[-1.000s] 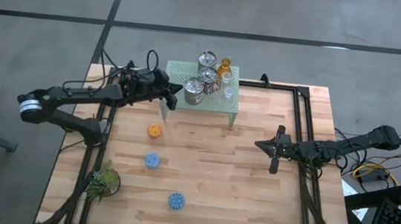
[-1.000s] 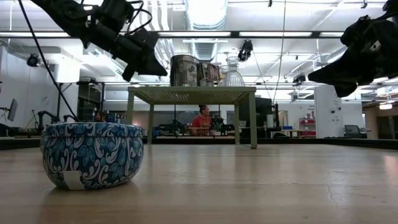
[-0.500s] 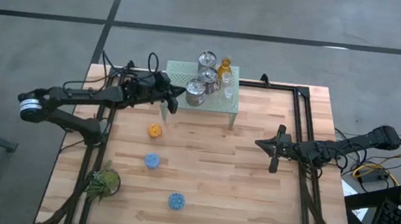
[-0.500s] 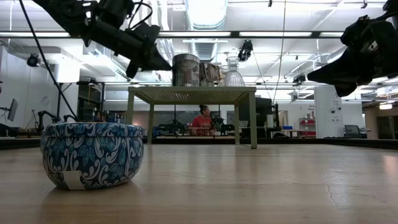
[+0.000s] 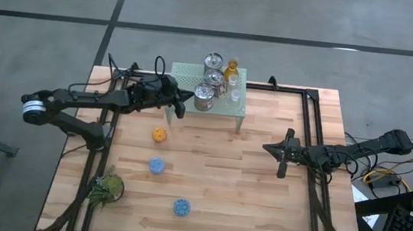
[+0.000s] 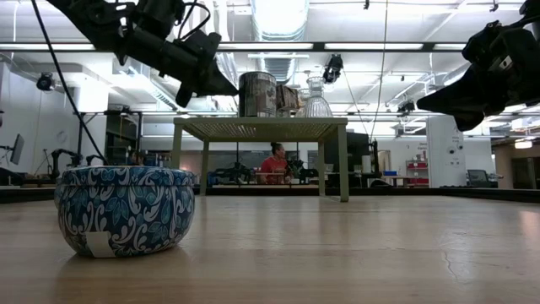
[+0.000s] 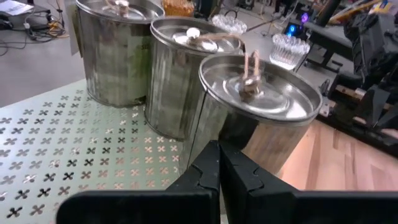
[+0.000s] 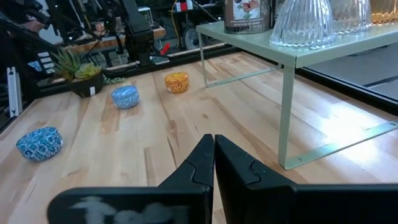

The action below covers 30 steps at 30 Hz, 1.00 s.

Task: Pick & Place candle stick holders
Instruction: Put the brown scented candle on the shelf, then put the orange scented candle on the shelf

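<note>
Three silvery metal holders stand upright on the pale-green mesh stand [image 5: 184, 71]: two at the back [image 5: 213, 61] [image 5: 215, 78] and a nearer one [image 5: 204, 96]. An amber glass holder [image 5: 231, 70] and two clear glass ones [image 5: 234, 90] stand beside them. An orange holder [image 5: 159, 134] and two blue ones [image 5: 157, 165] [image 5: 181, 206] sit on the table. My left gripper [image 5: 187, 96] is shut, over the stand's left part, against the nearer silvery holder. My right gripper [image 5: 282, 152] is shut and empty above the table's right part. My left gripper pushes the nearer silvery holder with its shut fingertips [image 7: 217, 152], which meet the holder's side wall [image 7: 229, 127] on the side facing the table's left. The fingers come from the table's left, slanting slightly down. The holder stands upright on the mesh top.
A green leafy plant [image 5: 107, 186] stands at the table's near left. Dark frame rails [image 5: 312, 134] run along the table's right side. The near blue holder fills the low view's left [image 6: 125, 209]. A person [image 6: 273, 162] sits in the room behind the table.
My left gripper has gone toward the table's right edge along the stand's top, fingers staying shut. The nearer silvery holder has slid rightward on the mesh in front of it, staying upright and coming closer to the other holders.
</note>
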### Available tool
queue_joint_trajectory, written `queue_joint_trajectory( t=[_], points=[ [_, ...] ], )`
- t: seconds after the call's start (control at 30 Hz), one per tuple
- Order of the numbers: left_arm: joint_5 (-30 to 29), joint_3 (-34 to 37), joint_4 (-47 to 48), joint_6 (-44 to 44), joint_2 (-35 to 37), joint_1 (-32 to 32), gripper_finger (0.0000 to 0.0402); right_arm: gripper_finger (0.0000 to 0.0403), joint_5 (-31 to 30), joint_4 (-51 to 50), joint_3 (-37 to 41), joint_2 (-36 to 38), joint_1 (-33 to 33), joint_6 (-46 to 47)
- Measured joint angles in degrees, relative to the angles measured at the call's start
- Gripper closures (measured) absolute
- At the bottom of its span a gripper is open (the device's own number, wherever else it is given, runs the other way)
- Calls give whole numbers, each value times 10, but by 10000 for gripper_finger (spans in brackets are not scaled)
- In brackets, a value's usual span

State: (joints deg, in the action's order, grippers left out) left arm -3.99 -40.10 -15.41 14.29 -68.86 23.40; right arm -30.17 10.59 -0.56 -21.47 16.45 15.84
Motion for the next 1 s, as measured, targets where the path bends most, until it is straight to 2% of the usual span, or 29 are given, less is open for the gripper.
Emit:
queue_joint_trajectory(
  t=[0.67, 0.83, 1.0],
  points=[
    [9, -1, -11, 18, 0, -19, 397, 394, 0, 0, 0, 0, 0, 0],
    [80, -1, 12, 16, 20, -19, 396, 394, 0, 0, 0, 0, 0, 2],
    [154, -1, 95, 32, 68, -25, 396, 394, 1, -2, 0, 0, 0, 2]
  ],
)
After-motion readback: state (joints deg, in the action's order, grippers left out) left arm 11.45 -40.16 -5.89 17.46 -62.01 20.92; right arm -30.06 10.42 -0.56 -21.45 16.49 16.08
